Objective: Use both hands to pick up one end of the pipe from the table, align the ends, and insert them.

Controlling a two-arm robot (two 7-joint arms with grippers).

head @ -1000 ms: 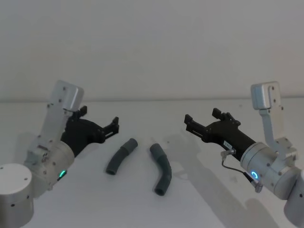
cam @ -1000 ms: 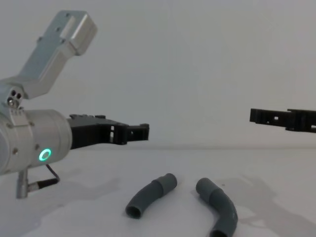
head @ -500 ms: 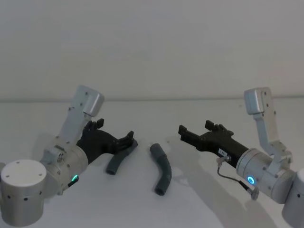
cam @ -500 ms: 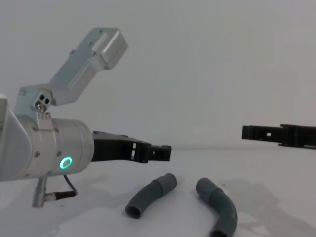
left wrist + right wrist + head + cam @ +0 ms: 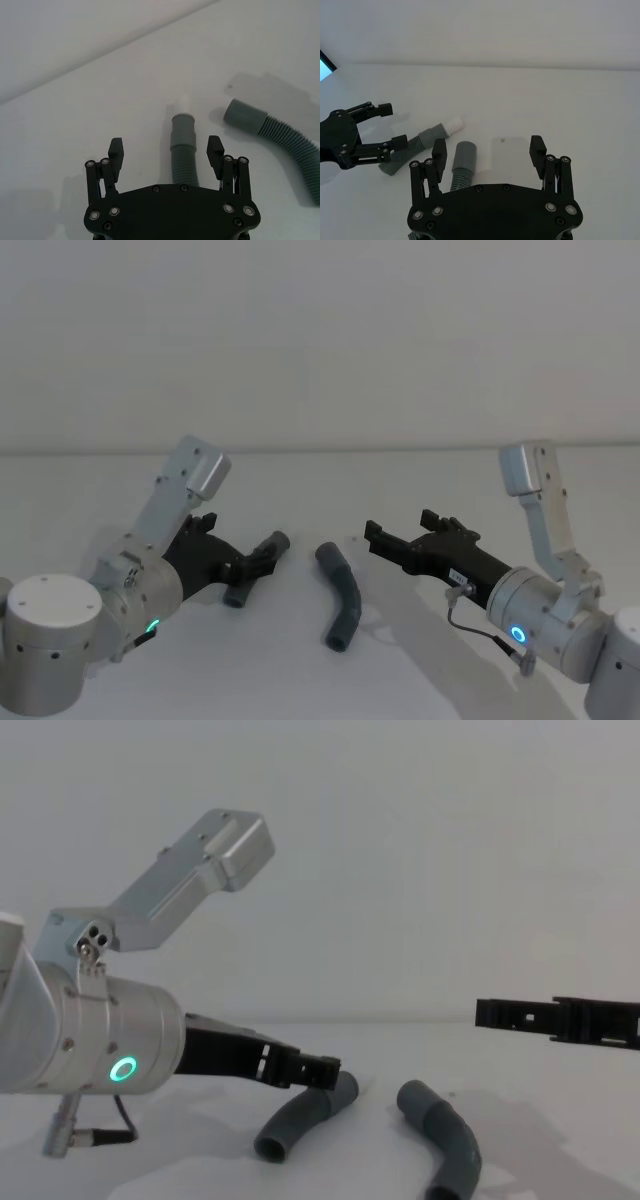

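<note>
Left of centre, the left gripper (image 5: pixel 165 146) has dropped, wide open and empty, but is still above the white-tipped pipe piece (image 5: pixel 183 150), not yet around it; the right gripper (image 5: pixel 488 146), open and empty, hovers higher.

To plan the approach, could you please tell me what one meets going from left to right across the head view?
Left gripper, open above the left pipe piece (one stop, since they overlap) → right pipe piece → right gripper, open.
</note>
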